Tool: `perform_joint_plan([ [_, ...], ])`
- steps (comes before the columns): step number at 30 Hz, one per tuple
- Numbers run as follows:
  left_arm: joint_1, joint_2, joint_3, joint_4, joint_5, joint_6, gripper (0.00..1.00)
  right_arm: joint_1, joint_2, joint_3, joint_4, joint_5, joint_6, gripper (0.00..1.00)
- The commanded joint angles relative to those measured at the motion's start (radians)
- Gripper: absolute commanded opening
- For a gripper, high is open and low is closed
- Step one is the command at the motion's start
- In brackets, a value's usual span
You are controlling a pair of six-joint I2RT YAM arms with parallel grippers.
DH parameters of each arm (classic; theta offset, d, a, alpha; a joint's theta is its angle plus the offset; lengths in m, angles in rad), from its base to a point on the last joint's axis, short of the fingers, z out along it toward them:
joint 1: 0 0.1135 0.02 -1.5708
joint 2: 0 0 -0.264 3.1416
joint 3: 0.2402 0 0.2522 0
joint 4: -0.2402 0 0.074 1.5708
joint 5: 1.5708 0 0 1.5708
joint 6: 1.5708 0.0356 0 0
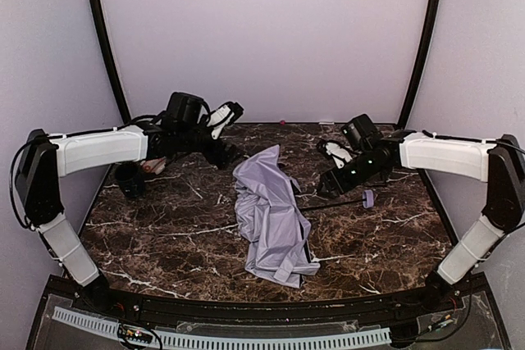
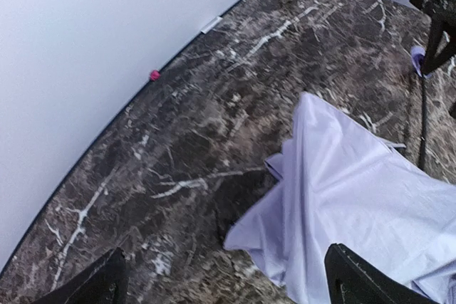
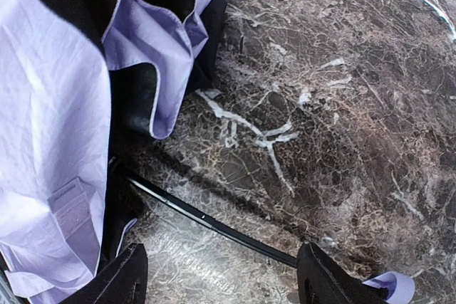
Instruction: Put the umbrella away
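The left claw (image 2: 224,279) hangs wide and empty over the far-left edge of the canopy (image 2: 356,197). The right claw (image 3: 221,275) is spread too, hovering above the shaft (image 3: 206,220) just right of the canopy and gripping nothing.

The umbrella (image 1: 271,219) lies collapsed mid-bench (image 1: 164,235), with its knob handle (image 1: 368,198) farther right of the canopy.

The shaft is best pinched squarely, clear of loose cloth — snagged fabric would spoil the hold.

A dark cup (image 1: 129,178) sits well left of the canopy, and a pink bead (image 2: 154,75) lies beyond it against the wall (image 2: 85,48) — neither seems in the way.
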Motion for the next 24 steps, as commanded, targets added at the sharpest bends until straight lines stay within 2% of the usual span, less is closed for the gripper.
perform_joint_plan([
  [1,-0.104,-0.142,-0.091,-0.072,0.071,-0.019,0.94,0.014,-0.055,-0.066,0.037,0.0,-0.006,0.73],
  [5,-0.222,-0.143,-0.12,-0.238,0.139,-0.017,0.76,0.004,0.026,-0.011,0.007,0.107,-0.014,0.69],
  [9,-0.232,-0.106,-0.157,-0.344,0.092,-0.086,0.46,-0.023,0.167,0.109,-0.014,0.121,-0.035,0.56],
  [16,-0.232,0.002,-0.195,-0.328,0.119,-0.127,0.45,-0.036,0.36,0.228,-0.063,0.133,-0.074,0.45],
  [21,-0.232,0.062,-0.194,-0.279,0.097,-0.13,0.47,-0.035,0.331,0.173,-0.044,0.1,-0.072,0.45],
  [24,-0.232,0.035,-0.202,-0.256,0.046,-0.142,0.47,-0.035,0.274,0.137,-0.043,0.113,-0.059,0.46],
])
